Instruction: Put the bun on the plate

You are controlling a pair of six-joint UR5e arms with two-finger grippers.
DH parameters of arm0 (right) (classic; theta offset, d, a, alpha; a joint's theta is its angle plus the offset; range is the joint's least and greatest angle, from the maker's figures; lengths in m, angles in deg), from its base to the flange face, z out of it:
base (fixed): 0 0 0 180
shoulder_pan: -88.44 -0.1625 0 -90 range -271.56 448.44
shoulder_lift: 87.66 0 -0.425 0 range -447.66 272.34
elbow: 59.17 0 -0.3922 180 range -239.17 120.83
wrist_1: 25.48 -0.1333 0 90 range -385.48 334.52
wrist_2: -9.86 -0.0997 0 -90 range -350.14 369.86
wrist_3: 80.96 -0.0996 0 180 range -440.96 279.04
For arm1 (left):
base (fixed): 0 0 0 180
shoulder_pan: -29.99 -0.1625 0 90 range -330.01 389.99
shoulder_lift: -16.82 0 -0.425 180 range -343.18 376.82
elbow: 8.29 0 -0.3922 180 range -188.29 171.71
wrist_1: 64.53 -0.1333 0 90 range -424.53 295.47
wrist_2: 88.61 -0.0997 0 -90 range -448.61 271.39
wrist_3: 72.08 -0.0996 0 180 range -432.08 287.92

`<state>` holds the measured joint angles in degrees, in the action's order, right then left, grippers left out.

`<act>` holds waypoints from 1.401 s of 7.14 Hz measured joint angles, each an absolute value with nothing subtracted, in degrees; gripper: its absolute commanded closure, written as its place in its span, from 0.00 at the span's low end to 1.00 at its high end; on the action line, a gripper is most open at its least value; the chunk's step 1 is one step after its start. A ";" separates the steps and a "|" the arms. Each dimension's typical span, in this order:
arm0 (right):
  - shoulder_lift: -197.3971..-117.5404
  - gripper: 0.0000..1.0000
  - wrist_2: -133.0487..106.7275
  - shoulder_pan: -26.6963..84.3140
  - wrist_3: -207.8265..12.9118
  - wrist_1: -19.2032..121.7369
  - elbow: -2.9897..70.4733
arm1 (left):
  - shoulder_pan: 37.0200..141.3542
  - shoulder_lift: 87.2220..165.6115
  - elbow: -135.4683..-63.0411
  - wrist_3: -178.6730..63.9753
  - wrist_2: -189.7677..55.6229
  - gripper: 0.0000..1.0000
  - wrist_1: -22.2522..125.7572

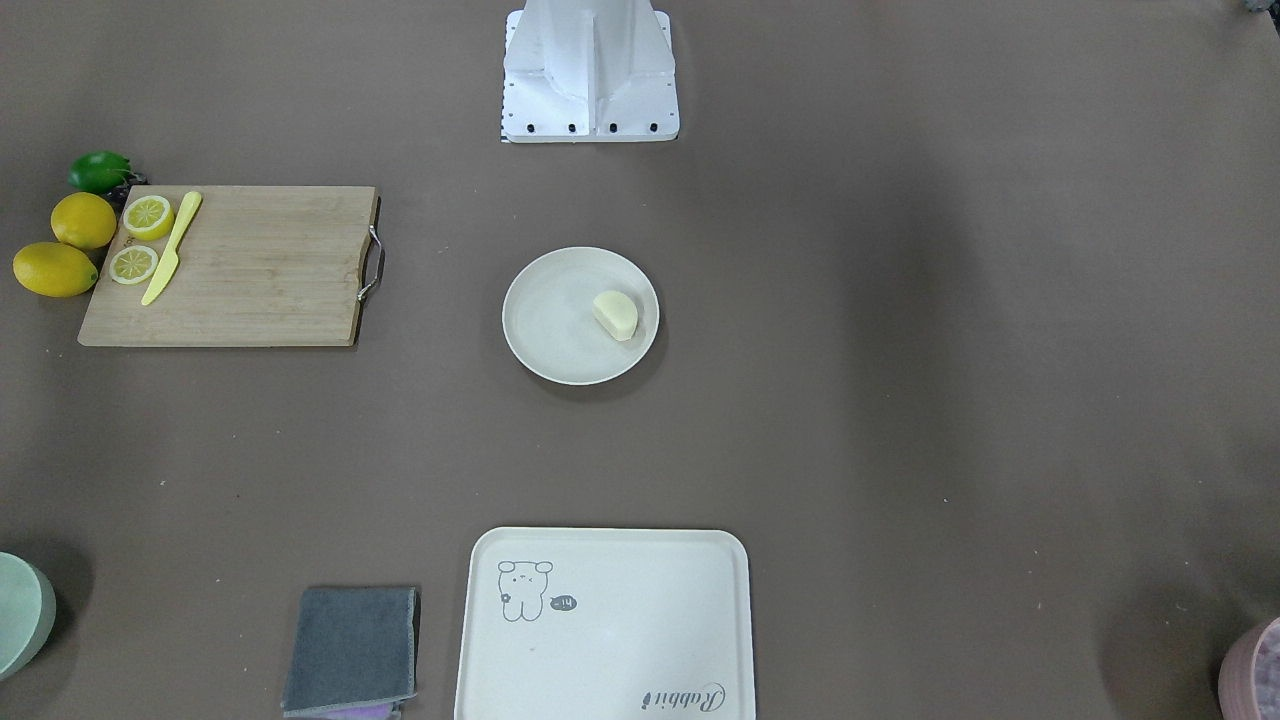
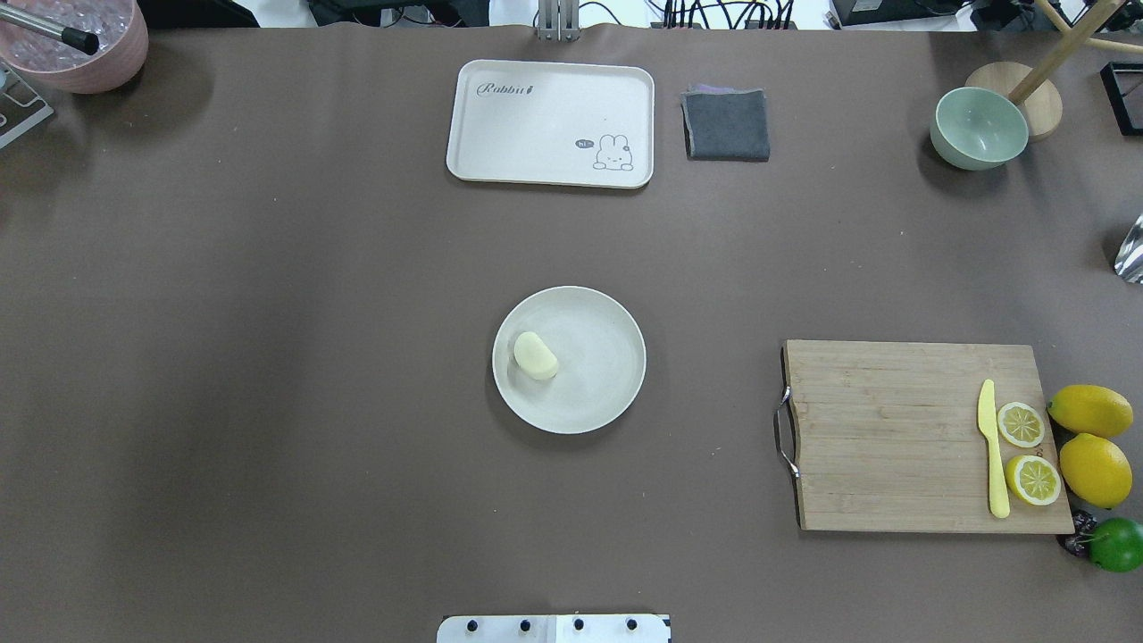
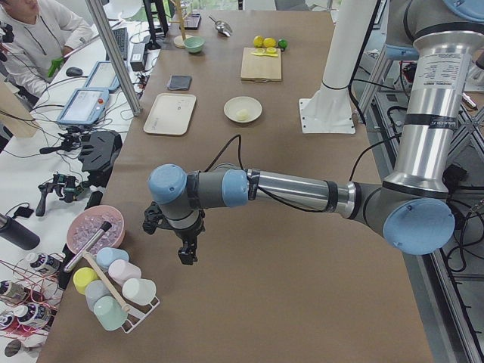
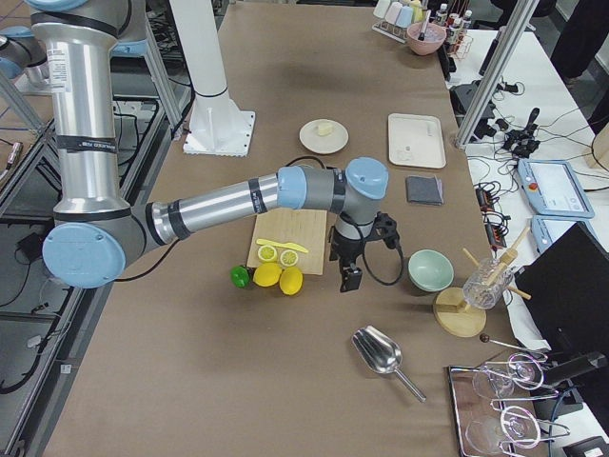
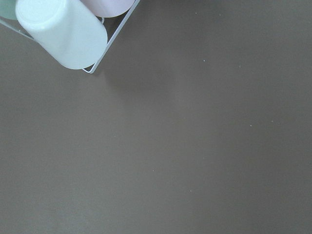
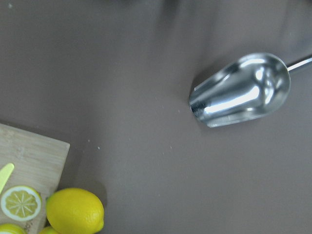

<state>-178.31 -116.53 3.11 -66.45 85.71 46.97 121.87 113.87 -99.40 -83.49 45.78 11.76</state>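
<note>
The pale cream bun point(image 1: 615, 314) point(image 2: 535, 355) lies on the round off-white plate point(image 1: 545, 335) point(image 2: 600, 379) at the table's middle, toward the plate's edge on the robot's left. Neither gripper is near it. My left gripper point(image 3: 187, 254) hangs over the table's left end, beside a rack of cups, and shows only in the exterior left view. My right gripper point(image 4: 350, 278) hangs past the cutting board at the right end, seen clearly only in the exterior right view. Both are open.
A cream rabbit tray point(image 2: 551, 123) and grey cloth point(image 2: 726, 124) lie at the far side. The cutting board point(image 2: 893, 435) holds lemon slices and a yellow knife, with lemons point(image 2: 1091, 442) beside it. A green bowl point(image 2: 977, 129), metal scoop point(image 6: 239, 91) and cup rack point(image 3: 113, 290) stand near the ends.
</note>
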 measured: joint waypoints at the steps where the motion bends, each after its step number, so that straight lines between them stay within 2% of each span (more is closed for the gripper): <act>1: -181.17 0.00 -116.98 1.91 -65.51 87.19 46.74 | 121.85 113.89 -99.41 -83.50 45.78 0.02 11.78; 6: -185.04 0.00 -117.68 -1.71 -65.25 86.77 46.32 | 121.84 113.86 -99.35 -83.59 45.78 0.02 11.83; 10: -185.02 0.00 -120.92 -2.49 -65.47 76.15 41.39 | 121.84 113.85 -99.50 -83.59 45.78 0.02 11.85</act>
<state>-185.02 -120.92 -2.49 -65.47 76.15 41.39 121.84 113.85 -99.50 -83.59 45.78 11.85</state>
